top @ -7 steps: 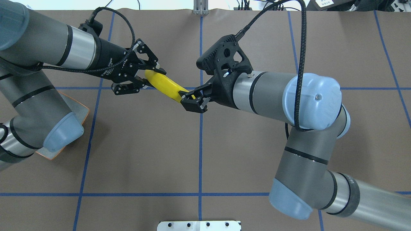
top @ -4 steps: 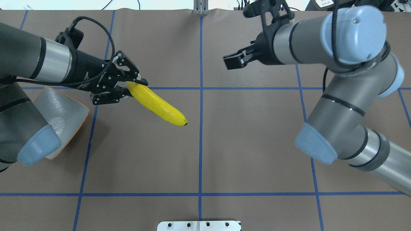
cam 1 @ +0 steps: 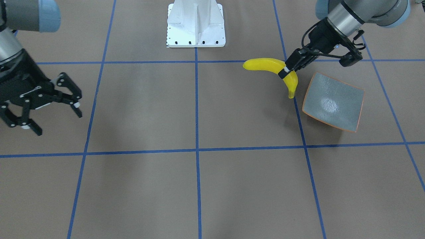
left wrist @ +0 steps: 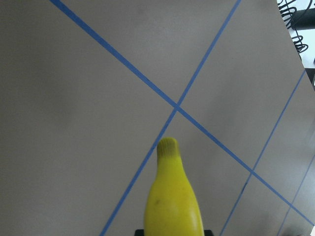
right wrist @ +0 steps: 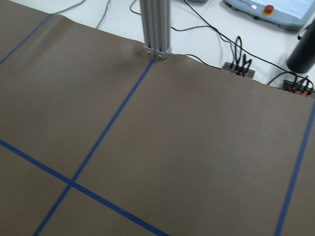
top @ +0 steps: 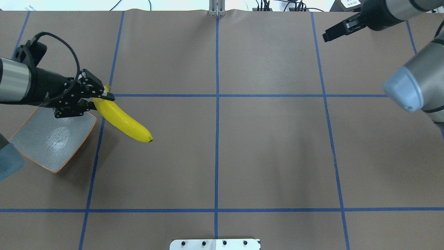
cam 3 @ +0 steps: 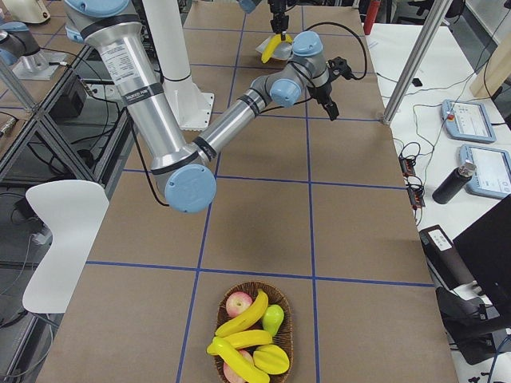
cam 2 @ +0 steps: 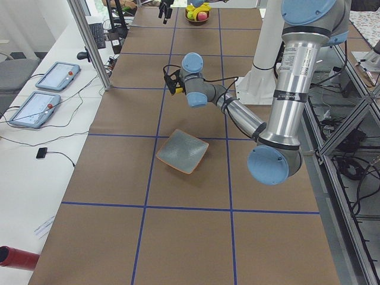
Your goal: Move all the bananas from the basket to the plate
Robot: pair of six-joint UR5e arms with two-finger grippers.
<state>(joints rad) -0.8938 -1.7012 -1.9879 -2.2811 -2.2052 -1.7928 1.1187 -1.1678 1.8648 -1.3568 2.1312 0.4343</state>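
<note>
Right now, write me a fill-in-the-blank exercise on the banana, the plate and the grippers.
1. The banana is gripped by the robot's ___ arm.
2. The number of bananas lying on the plate is ___.
3. The right gripper holds nothing, and its jaws are ___.

Missing words: left; zero; open.

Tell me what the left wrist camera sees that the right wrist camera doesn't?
Only the left wrist view shows the banana, its end pointing toward a crossing of blue lines. Only the right wrist view shows a metal post at the far edge and a device with a red button. Both show the brown table and blue lines.
</note>
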